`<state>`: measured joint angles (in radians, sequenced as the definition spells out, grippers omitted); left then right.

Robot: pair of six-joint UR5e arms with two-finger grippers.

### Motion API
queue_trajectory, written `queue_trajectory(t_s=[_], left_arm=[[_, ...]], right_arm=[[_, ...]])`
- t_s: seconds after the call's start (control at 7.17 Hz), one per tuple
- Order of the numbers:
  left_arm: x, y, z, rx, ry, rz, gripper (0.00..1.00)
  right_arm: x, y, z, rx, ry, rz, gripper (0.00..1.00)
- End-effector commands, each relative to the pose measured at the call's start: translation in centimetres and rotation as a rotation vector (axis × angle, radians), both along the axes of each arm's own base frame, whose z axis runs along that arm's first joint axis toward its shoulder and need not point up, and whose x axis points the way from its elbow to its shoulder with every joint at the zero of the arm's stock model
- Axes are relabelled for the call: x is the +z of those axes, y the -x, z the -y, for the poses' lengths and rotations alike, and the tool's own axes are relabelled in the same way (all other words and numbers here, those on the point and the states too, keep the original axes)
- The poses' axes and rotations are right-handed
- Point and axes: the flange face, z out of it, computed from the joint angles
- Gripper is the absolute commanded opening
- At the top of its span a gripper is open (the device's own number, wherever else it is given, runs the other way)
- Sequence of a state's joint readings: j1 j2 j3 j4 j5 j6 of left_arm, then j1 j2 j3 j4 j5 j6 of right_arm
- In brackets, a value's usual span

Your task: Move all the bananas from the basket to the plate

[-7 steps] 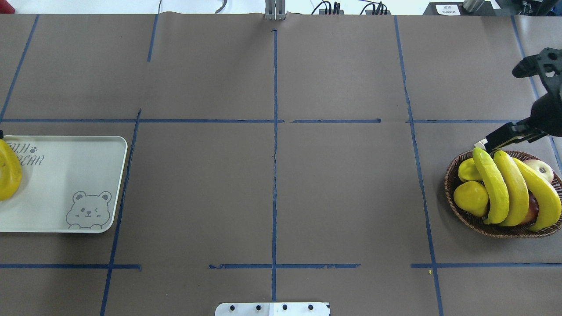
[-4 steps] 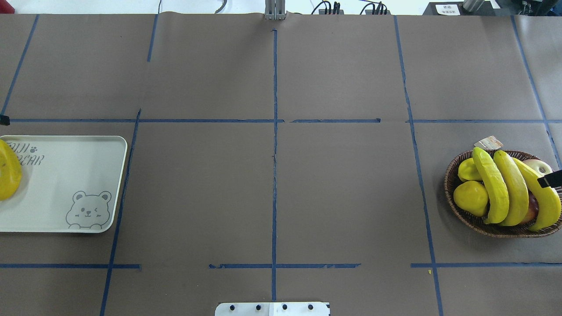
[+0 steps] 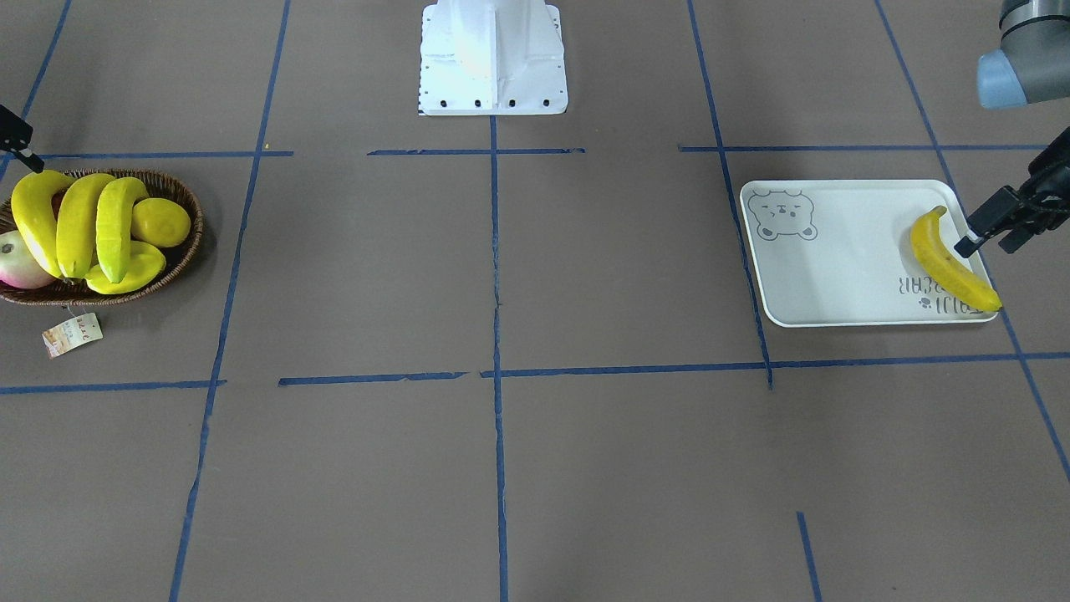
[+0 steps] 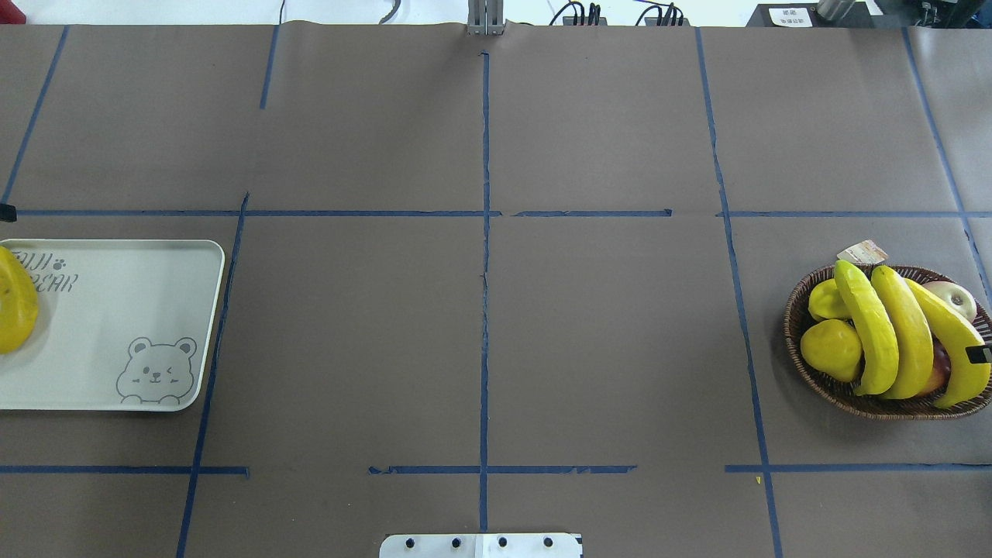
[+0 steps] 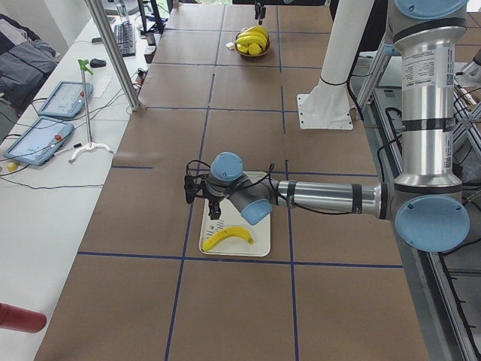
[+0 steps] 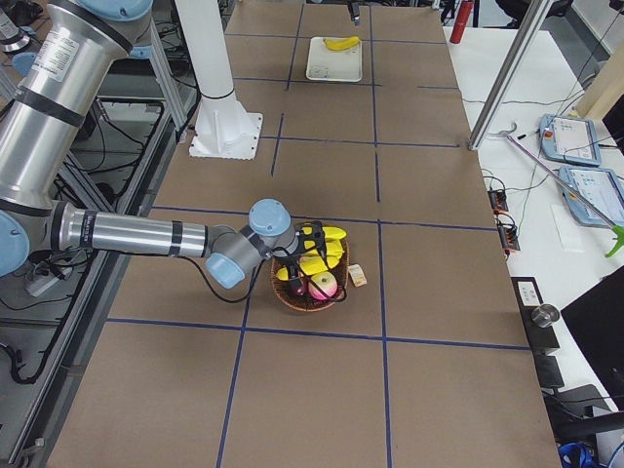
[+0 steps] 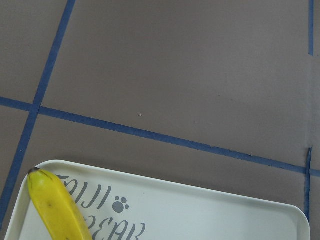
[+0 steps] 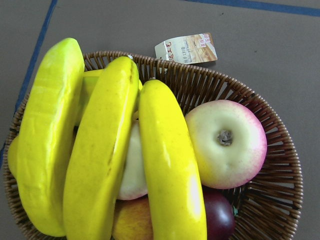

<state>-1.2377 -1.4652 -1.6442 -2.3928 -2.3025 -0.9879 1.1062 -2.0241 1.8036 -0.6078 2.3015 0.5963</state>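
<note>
Three yellow bananas (image 4: 903, 333) (image 8: 100, 155) lie side by side across the brown wicker basket (image 4: 790, 325) (image 3: 196, 217) at the table's right end. Only one black tip of my right gripper (image 4: 978, 354) (image 3: 21, 150) shows, over the outermost banana (image 4: 957, 349); I cannot tell whether it is open or shut. A fourth banana (image 3: 949, 263) (image 7: 60, 210) lies free on the pale bear plate (image 3: 836, 267) (image 4: 116, 310) along its outer edge. My left gripper (image 3: 986, 247) hangs just beside it, fingers apart and empty.
The basket also holds a pink-and-cream apple (image 8: 225, 145), a lemon (image 4: 831, 349), a yellow-green fruit (image 4: 825, 298) and a dark red fruit (image 8: 220, 215). Its paper tag (image 4: 862, 252) lies outside the rim. The white robot base (image 3: 493, 58) stands mid-table.
My right arm has left the far side of the basket and swung toward the view's right edge; now just a fingertip shows over the outermost banana. The bananas have not moved.
</note>
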Motion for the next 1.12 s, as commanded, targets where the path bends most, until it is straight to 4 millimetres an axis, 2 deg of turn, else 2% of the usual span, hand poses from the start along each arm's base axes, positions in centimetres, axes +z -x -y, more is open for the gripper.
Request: queue_trajectory(t_s=[0.0, 0.42, 0.56, 0.7, 0.98], left_arm=[[0.1, 0.0, -0.2, 0.001, 0.001, 0.000, 1.00], [0.0, 0.0, -0.1, 0.002, -0.001, 0.000, 1.00], [0.1, 0.0, -0.1, 0.000, 0.002, 0.002, 1.00], [0.1, -0.1, -0.1, 0.004, 0.001, 0.001, 1.00], [0.1, -0.1, -0.1, 0.004, 0.001, 0.001, 1.00]], right_arm=[[1.8, 0.0, -0.5, 0.006, 0.003, 0.039, 0.99], [1.8, 1.5, 0.9, -0.013, -0.001, 0.042, 0.94], [2.3, 2.4, 1.4, -0.030, 0.002, 0.041, 0.83], [2.2, 2.7, 1.3, -0.040, 0.000, 0.041, 0.77], [2.1, 2.9, 1.1, -0.057, 0.005, 0.053, 0.47]])
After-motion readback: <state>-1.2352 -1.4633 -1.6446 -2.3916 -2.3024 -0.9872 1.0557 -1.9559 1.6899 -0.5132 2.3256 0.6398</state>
